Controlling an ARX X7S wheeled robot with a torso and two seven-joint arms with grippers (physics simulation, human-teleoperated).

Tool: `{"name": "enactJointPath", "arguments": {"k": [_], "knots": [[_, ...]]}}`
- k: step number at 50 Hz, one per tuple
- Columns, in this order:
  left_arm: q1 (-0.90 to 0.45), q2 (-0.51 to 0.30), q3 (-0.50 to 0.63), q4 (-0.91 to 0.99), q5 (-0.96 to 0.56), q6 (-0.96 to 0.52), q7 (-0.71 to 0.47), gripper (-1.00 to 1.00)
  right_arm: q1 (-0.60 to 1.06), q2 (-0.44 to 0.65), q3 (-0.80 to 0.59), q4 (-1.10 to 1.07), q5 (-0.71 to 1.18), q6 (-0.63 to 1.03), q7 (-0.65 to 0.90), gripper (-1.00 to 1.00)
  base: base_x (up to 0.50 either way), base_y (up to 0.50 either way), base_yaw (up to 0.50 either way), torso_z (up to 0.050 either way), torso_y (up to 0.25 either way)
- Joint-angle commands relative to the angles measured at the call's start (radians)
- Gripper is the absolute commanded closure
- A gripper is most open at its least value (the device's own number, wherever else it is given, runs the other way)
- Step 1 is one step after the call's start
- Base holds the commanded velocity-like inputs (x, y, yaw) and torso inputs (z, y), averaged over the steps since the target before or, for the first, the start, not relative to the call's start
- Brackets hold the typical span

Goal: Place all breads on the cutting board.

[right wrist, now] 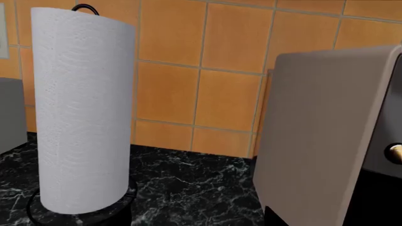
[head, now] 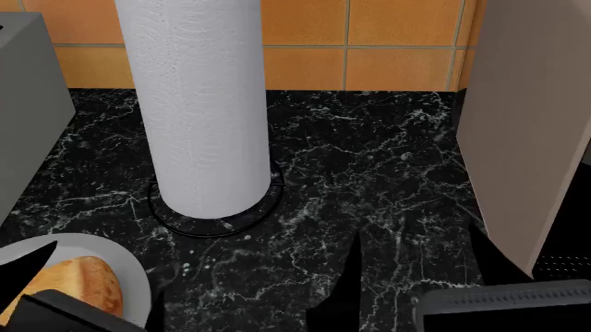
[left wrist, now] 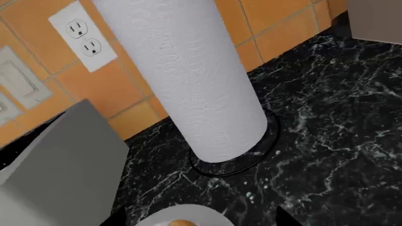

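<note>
Head view is mostly black marble counter (head: 369, 180), with orange tile wall (head: 388, 41) running behind it. Big beige appliance (head: 522, 124) stands on the right side, and a grey box (head: 28, 104) sits at the left edge. Between them, closer to the grey box, a tall white paper towel roll (head: 198, 104) stands upright on a round black wire base (head: 217, 225). Left wrist cam also catches a white outlet (left wrist: 83, 37) on the tiles behind the roll.

Down in the near left corner there's a white plate (head: 124, 266) with the pale golden loaf (head: 79, 287) lying on it, partly covered by dark arm parts. Only a sliver of that bread shows at the edge of the left wrist cam. The board isn't visible from any camera.

Left gripper (head: 28, 277): just dark finger shapes over the plate, can't tell how far apart they are or whether they're touching the loaf. Right gripper (head: 416, 270) has its two dark fingers spread wide over bare counter, holding nothing.
</note>
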Motion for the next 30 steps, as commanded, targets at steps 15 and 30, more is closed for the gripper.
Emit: {"name": "enactJointPath", "arguments": {"k": [15,30], "knots": [[0.019,0.135,-0.132,-0.326,-0.133,-0.366,0.0,-1.0,-0.031,0.005,-0.005,0.002,0.0,-0.025,0.007,-1.0,0.0,0.0,0.0,0.0,0.0],[-0.081,0.149,-0.086,-0.474,-0.221,-0.372,0.119,-1.0,-0.038,0.013,-0.005,0.008,0.001,-0.036,0.0,-1.0,0.0,0.0,0.0,0.0,0.0]]}}
